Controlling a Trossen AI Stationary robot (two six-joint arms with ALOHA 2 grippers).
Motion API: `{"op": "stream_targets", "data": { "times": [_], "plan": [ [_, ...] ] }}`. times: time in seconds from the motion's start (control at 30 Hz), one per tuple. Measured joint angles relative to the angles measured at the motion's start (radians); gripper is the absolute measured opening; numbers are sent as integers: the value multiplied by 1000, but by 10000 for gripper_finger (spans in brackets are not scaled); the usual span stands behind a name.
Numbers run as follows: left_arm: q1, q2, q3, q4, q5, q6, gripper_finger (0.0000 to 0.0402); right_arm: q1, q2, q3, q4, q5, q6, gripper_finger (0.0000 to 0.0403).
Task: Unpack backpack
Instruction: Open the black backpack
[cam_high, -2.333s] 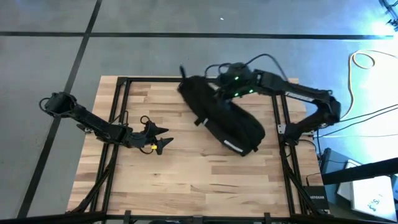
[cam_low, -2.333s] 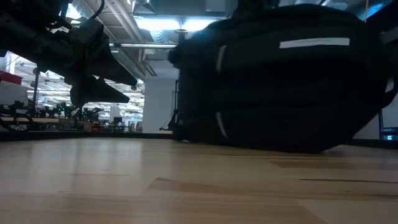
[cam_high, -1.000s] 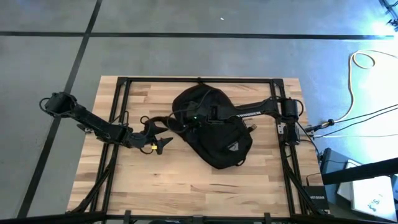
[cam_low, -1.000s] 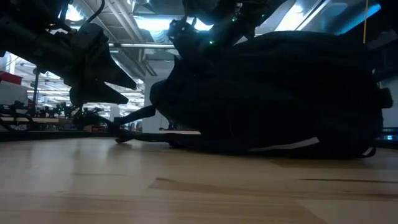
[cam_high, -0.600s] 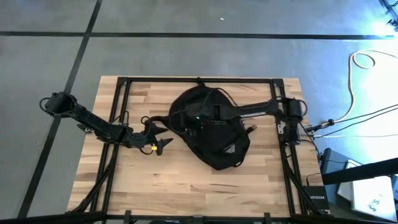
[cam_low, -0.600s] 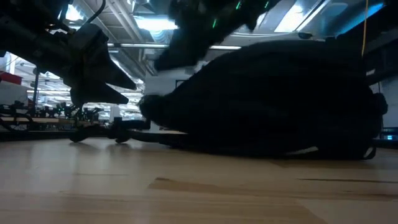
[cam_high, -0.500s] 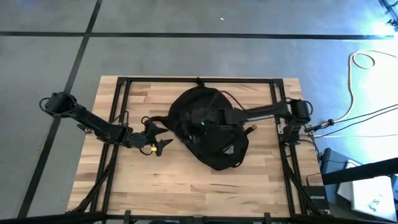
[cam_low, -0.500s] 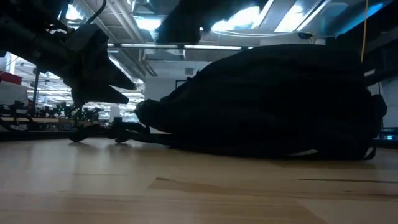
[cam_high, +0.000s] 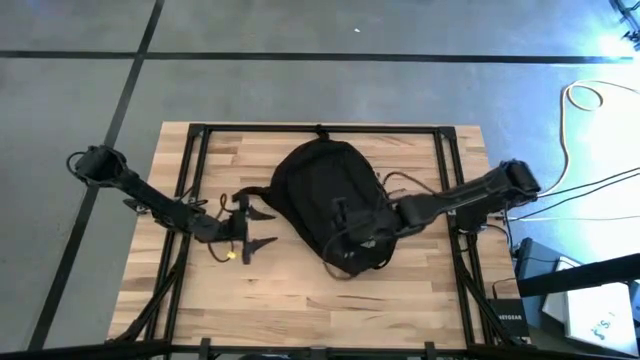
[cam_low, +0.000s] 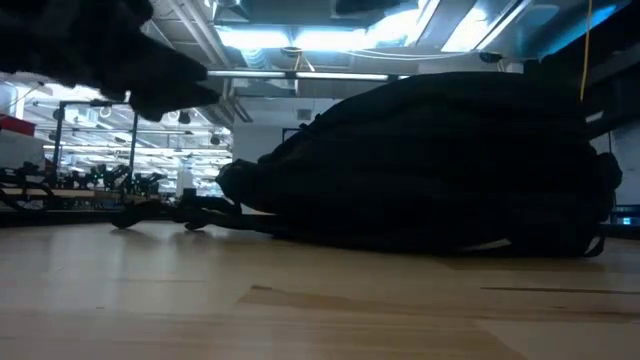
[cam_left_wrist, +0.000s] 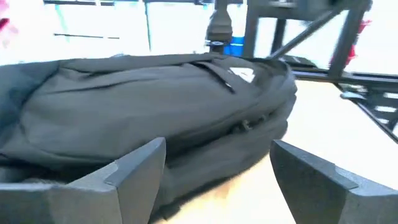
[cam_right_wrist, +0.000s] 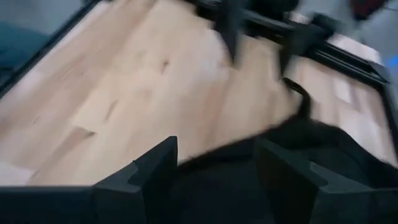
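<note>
The black backpack (cam_high: 320, 190) lies flat on the wooden table, its rounded bulk also filling the low view (cam_low: 440, 160). A loose strap (cam_high: 243, 198) trails on the wood from its left side. My left gripper (cam_high: 266, 228) stands open just left of the backpack, pointing at its side (cam_left_wrist: 155, 93) without touching it. My right gripper (cam_high: 347, 248) reaches in from the right and hovers open over the backpack's near end (cam_right_wrist: 286, 168). Its fingers have nothing between them.
A black metal frame (cam_high: 320, 128) runs round the tabletop, with rails along the left (cam_high: 190, 200) and right (cam_high: 452, 230). Bare wood (cam_high: 300, 310) lies between the backpack and the near edge. Cables (cam_high: 590, 100) lie on the floor beyond the right side.
My right gripper has come off the backpack's far left part and swung toward the table's near edge. The part of the backpack that it had held up has sunk down, and the backpack now lies flat. My left gripper has rolled about its own line and risen slightly.
</note>
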Motion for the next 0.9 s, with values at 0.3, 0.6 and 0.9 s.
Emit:
{"op": "stream_targets", "data": {
  "times": [0.3, 0.6, 0.9],
  "plan": [
    [59, -17, -173, 217, 60, -79, 274, -9, -284, -263, 175, 15, 27, 192],
    [160, -114, -173, 181, 219, -2, 274, -108, -567, -506, 204, -65, 84, 192],
    [173, -414, -173, -30, 271, 17, 274, -142, -824, -801, 474, -80, 62, 192]
  ]
}}
